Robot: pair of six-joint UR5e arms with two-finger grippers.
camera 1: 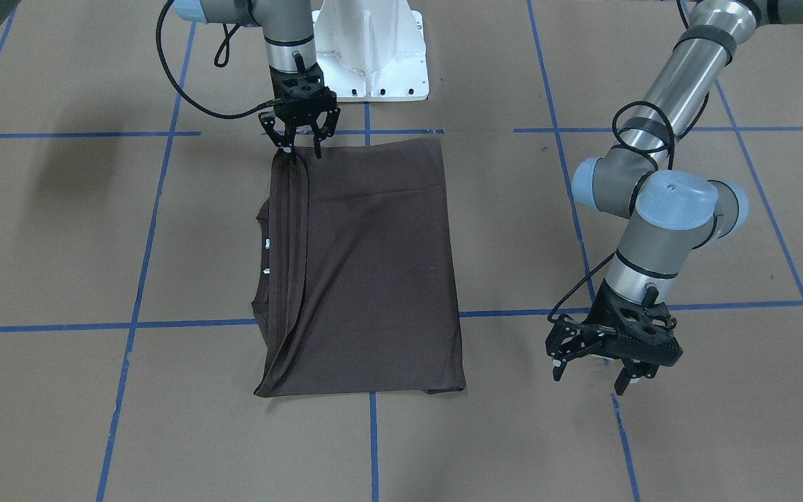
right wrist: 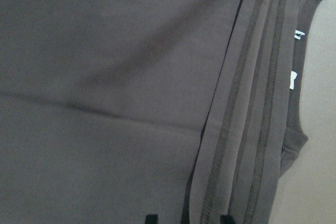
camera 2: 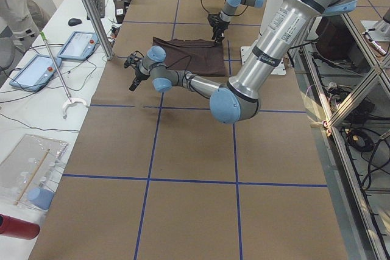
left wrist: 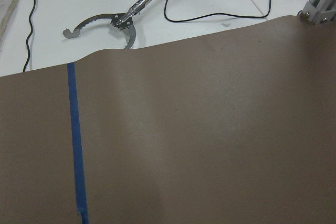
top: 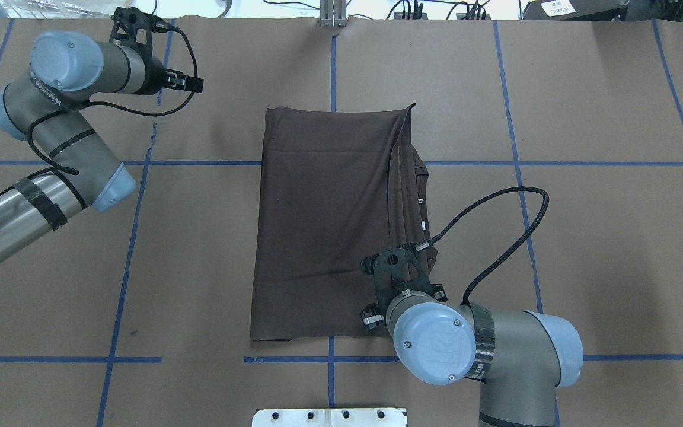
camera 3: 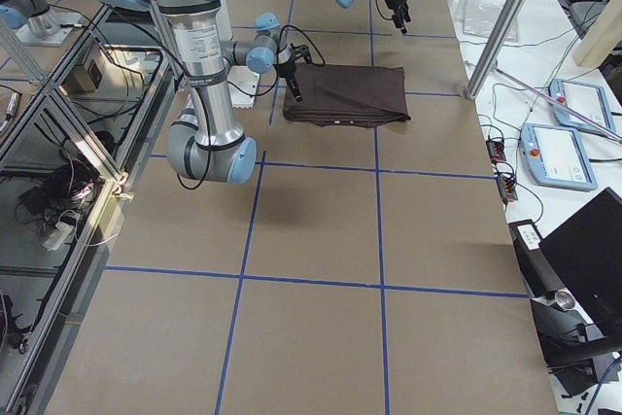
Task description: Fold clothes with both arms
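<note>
Step judged: late fold. T-shirt [camera 1: 373,265] laid as rectangle at centre of surface [camera 1: 60,244], stacked hems and collar along robot's right edge.

Right arm [camera 1: 290,49]: jaws spread, tips set astride hem stack at corner nearest pedestal [camera 1: 373,56], nothing clamped.

Left arm [camera 1: 673,209]: jaws spread, empty, well apart from shirt.

Next move likely called for: closure on that corner, far corner to be taken by left arm.

Surface brown, gridded with blue tape [camera 1: 164,324]. Side bench with tablets [camera 2: 35,70] and reacher tool [left wrist: 113,22] seen beyond.
</note>
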